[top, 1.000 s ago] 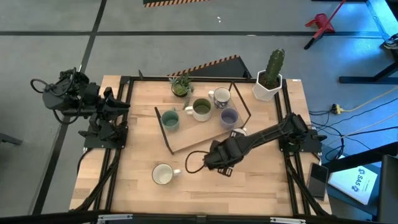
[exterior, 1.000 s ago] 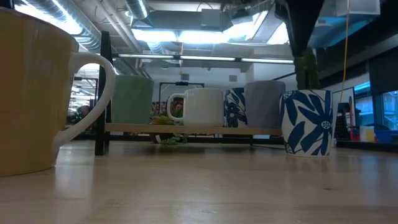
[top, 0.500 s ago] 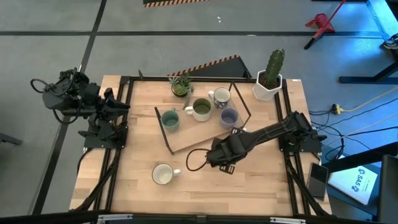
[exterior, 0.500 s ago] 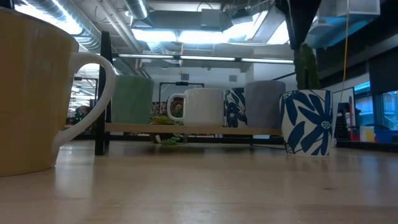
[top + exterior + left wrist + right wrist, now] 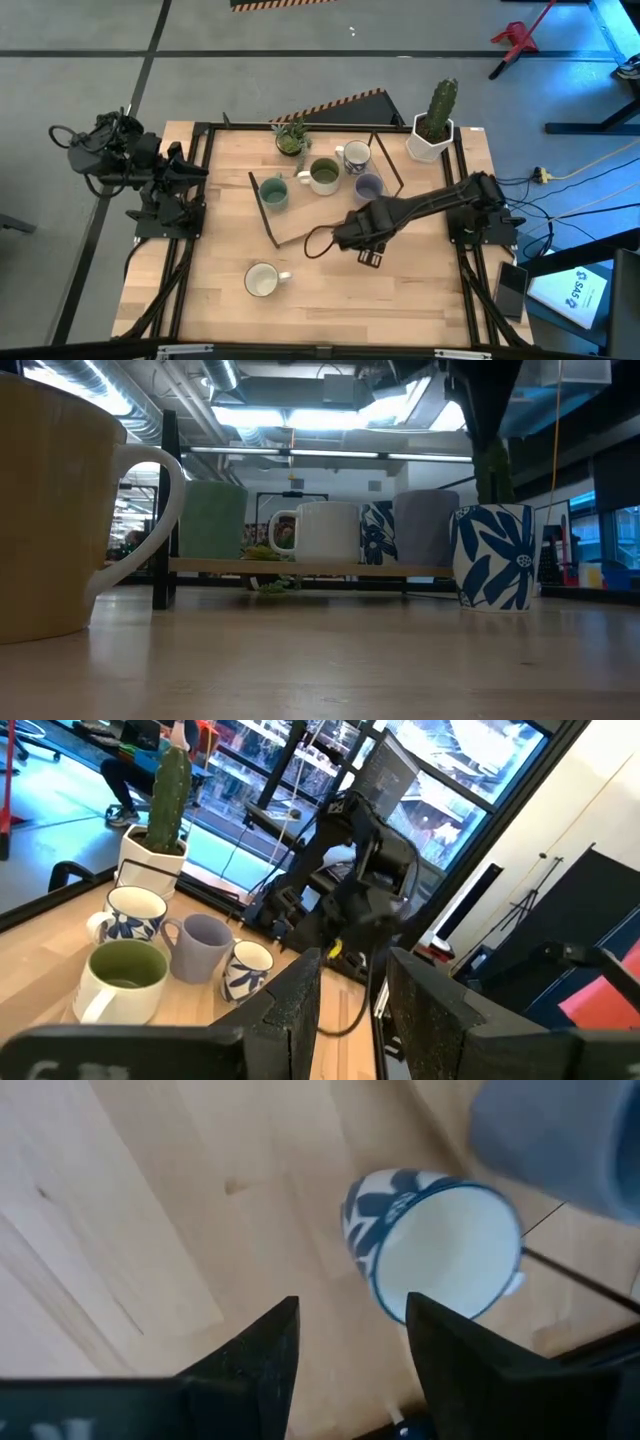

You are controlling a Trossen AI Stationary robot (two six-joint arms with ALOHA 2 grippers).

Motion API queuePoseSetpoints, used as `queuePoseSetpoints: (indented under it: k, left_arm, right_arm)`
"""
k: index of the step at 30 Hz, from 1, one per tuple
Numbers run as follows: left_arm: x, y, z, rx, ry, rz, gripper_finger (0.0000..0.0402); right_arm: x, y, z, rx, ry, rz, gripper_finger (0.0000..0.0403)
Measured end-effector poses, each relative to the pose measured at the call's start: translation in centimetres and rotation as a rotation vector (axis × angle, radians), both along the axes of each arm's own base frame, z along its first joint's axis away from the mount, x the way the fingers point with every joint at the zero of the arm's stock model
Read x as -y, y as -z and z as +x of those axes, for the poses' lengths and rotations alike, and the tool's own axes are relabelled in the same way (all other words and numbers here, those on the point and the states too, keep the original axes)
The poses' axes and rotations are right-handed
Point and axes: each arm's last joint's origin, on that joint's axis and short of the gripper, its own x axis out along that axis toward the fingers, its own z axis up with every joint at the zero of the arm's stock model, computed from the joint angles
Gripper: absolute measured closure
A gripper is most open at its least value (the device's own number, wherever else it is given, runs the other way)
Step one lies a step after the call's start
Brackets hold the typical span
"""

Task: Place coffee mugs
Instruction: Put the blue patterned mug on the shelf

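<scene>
The right arm stretches over the table, its gripper (image 5: 368, 257) with fingers parted and holding nothing. The left arm is folded at the table's left edge, its gripper (image 5: 196, 170) fingers parted.

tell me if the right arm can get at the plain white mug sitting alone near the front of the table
Probably yes. The plain white mug stands alone on bare table, and the open right gripper hovers nearby with nothing between them.
</scene>
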Motion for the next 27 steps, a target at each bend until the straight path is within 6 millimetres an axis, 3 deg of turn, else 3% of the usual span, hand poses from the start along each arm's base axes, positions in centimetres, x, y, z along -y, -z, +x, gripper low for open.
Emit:
queuePoseSetpoints:
  k: [7, 18, 20, 24, 27]
  left_arm:
    - [-0.8, -0.1, -0.5, 0.016, -0.005, -0.036, 0.0289]
    - [-1.6, -0.1, -1.0, 0.033, -0.005, -0.061, 0.0289]
    - [-1.7, -0.1, -1.1, 0.034, -0.005, -0.062, 0.0289]
    - [-1.7, -0.1, -1.1, 0.033, -0.003, -0.061, 0.0289]
    - [-1.7, -0.1, -1.1, 0.034, -0.003, -0.061, 0.0289]
  right_arm:
    - [0.8, -1.8, -0.9, 0.05, -0.038, 0.014, 0.0233]
    - [2.8, -2.9, -1.2, 0.061, -0.158, 0.052, 0.0233]
    - [2.9, -3.0, -1.9, 0.059, -0.18, 0.064, 0.0233]
    - [3.3, -2.7, -5.3, 0.028, -0.127, 0.133, 0.0233]
    - [3.2, -1.3, -7.1, 0.105, -0.069, 0.154, 0.0233]
